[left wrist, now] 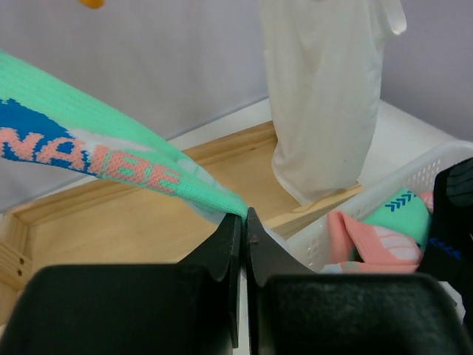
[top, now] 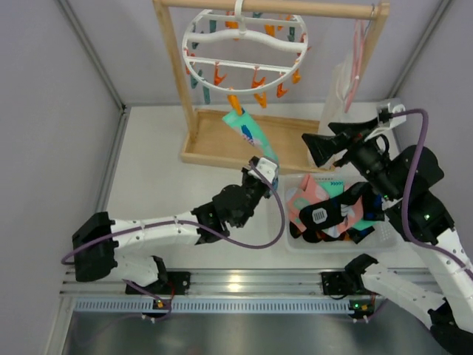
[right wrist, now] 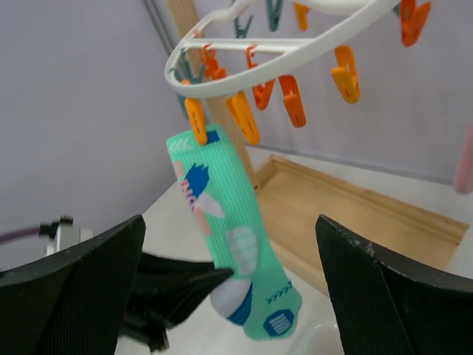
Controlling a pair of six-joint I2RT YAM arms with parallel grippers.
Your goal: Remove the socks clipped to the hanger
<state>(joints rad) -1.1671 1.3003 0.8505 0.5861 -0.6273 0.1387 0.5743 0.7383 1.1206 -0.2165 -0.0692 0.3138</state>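
Step in hand: pulling the last clipped sock free. The mint-green knitted sock with blue and salmon lettering (right wrist: 222, 222) hangs by its cuff from one orange plastic peg (right wrist: 196, 118) on the round white plastic hanger ring (top: 244, 46). I see no other sock on that ring.

My left gripper (left wrist: 244, 222) is pinched tight on the sock near its heel, and the fabric runs at a slant from the peg down to its fingers. Just beside it stands the white plastic basket (left wrist: 384, 188), where salmon, mint and black socks (top: 301, 201) lie heaped. My right gripper (top: 318, 148) has its fingers spread wide and holds nothing. It sits to the right of the sock, facing the ring.

Judgement: the next move calls for a steady pull down and away from the peg until the cuff slips out, then a carry over the basket. Risk noted: the ring may swing on the wooden rack (top: 214, 144) instead of letting go.
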